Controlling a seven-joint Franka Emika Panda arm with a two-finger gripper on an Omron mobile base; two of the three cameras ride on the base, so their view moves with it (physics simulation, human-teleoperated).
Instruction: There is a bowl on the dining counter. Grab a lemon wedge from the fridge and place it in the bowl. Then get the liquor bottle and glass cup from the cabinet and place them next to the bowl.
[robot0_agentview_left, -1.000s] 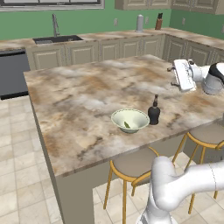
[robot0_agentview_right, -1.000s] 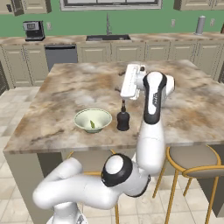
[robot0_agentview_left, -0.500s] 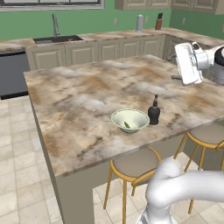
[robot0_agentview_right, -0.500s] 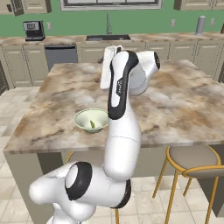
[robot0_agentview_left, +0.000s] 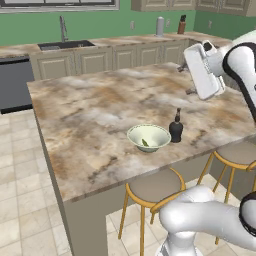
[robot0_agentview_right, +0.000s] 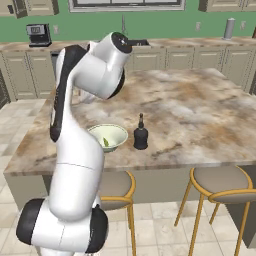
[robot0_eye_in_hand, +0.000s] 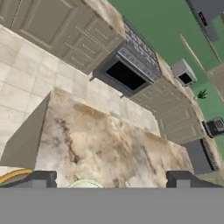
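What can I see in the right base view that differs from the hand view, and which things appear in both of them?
Right base view: the liquor bottle standing beside the bowl, the lemon wedge lying inside the bowl, and the stool at the counter's near edge.
Hand view: the claw with its tips wide apart and nothing between them, and a dark-windowed oven in the wall cabinets.
Both: the dining counter. The bowl seems shared too, since a pale rim peeks up at the bottom of the hand view.
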